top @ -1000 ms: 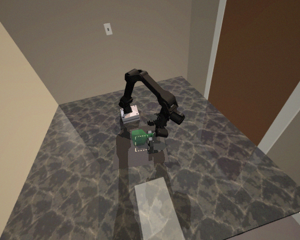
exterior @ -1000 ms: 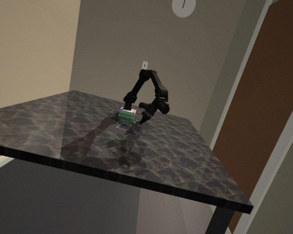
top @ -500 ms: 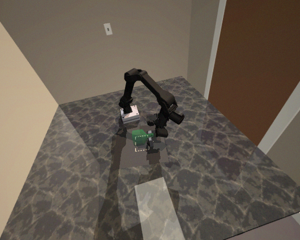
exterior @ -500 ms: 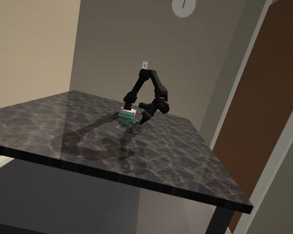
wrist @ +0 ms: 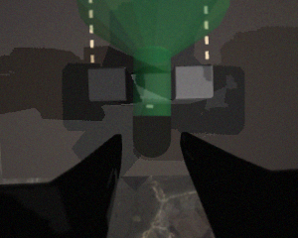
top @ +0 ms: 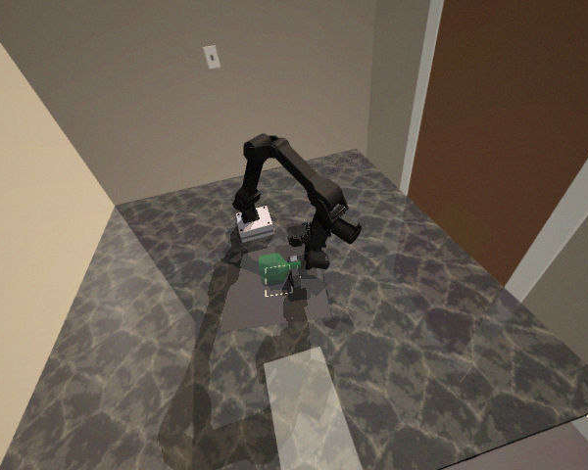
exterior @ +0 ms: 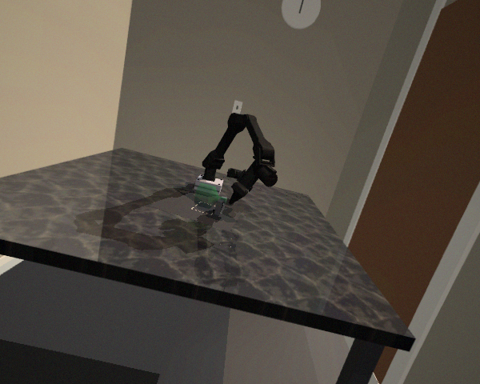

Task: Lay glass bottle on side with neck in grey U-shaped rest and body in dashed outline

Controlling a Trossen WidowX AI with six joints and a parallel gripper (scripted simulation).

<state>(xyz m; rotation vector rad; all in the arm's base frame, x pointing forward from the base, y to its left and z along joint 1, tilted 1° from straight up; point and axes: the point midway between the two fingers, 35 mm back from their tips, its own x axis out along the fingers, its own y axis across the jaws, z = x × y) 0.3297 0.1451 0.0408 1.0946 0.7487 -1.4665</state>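
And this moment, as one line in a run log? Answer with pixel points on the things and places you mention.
gripper (top: 300, 261) (exterior: 228, 201) (wrist: 151, 139): open | glass bottle (top: 272, 269) (exterior: 206, 193) (wrist: 152, 30): on its side | neck (wrist: 152, 84): between the rest's two uprights (wrist: 194, 82)

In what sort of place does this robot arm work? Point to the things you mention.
Probably a plain indoor room, perhaps in a home or office: a wall plate (top: 211, 57) (exterior: 237, 106), a round wall clock (exterior: 300, 10) and a brown door (top: 502, 116) (exterior: 434, 174) with pale trim suggest it.

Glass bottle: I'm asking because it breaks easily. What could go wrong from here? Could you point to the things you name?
The open claw (top: 305, 262) (exterior: 231, 202) (wrist: 151, 139) flanks the neck's dark end (wrist: 152, 134) closely; a sideways retreat might knock it. The body (top: 272, 268) (exterior: 207, 193) (wrist: 154, 25) may miss the dashed outline (top: 266, 295) (wrist: 91, 42); in the top view it overlaps one edge.
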